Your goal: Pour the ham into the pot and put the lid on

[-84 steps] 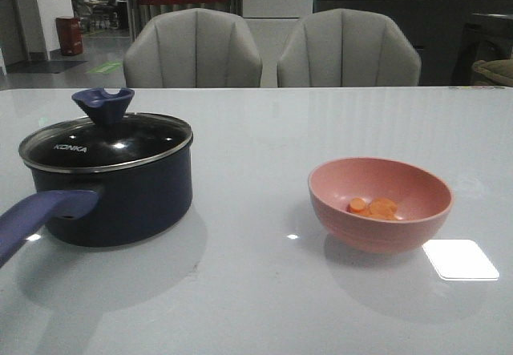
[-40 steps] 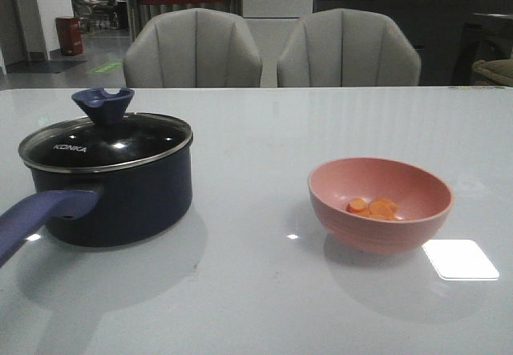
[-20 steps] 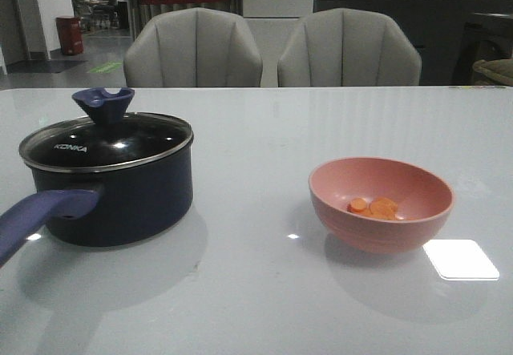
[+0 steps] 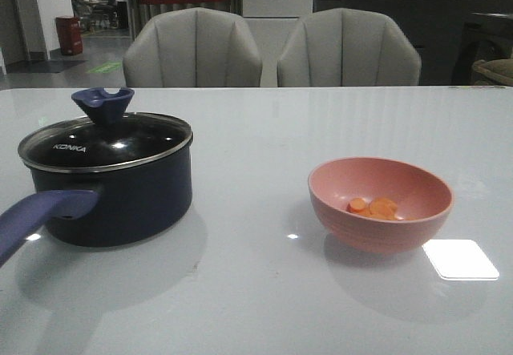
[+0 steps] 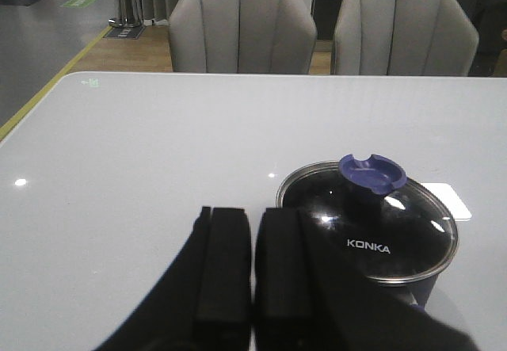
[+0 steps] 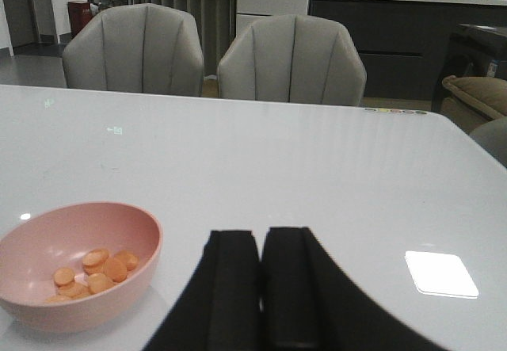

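While the dark navy-blue round pot [image 4: 120, 199] is sitting on the left of the glossy white tabletop [image 4: 264, 283], you are seeing the dark glass lid with silver rim and purple-blue knob [image 4: 107, 140] resting closed on it. Well apart to the right, the round pink bowl [image 4: 380, 203] is holding the thin orange ham slices [image 4: 373, 207]. Two grey upholstered chairs [image 4: 192, 49] are standing behind the tabletop. Your left claw [image 5: 253, 268] is hanging beside the pot with fingers slightly apart, empty. Your right claw [image 6: 261, 288] is hanging near the bowl, fingers likewise slightly apart.
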Available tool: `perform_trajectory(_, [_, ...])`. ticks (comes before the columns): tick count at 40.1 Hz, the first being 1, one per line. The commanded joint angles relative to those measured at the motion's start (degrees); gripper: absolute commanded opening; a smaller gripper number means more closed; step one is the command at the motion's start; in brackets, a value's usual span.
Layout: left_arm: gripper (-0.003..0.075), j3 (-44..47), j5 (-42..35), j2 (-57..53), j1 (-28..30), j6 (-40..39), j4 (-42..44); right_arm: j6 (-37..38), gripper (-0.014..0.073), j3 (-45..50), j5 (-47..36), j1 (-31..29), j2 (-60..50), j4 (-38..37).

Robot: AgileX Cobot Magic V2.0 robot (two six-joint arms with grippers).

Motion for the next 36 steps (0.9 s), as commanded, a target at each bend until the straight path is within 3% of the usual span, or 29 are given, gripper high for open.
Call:
perform_trajectory(1, [0.0112,-1.64,-4.55,0.87,-0.02,-0.3,-0.48,0.0,0.0143,-0.53,-4.94,-0.17,-1.1,-0.64])
perform_trajectory(7, [0.016,-1.78,-4.32,0.87,-0.02,-0.3,-0.61,0.0,0.0143,-0.53,-4.94,-0.17,-1.1,-0.64])
perform_trajectory(17, [0.0495,-1.85,-4.32,0.87,-0.02,-0.3,-0.61,0.0,0.0143,-0.53,-4.94,-0.17,-1.1,-0.64])
perform_trajectory(29, [0.0511,-1.62,-4.77,0.87,-0.02,-0.3,-0.69,0.0,0.0143,-0.53,-4.94,-0.17,-1.15,-0.64])
perform_trajectory(36, [0.0513,-6.8,1.52,4.08,-0.02,-0.3,1.17,0.0,0.0143,-0.53,-4.94,-0.17,-1.15,-0.64])
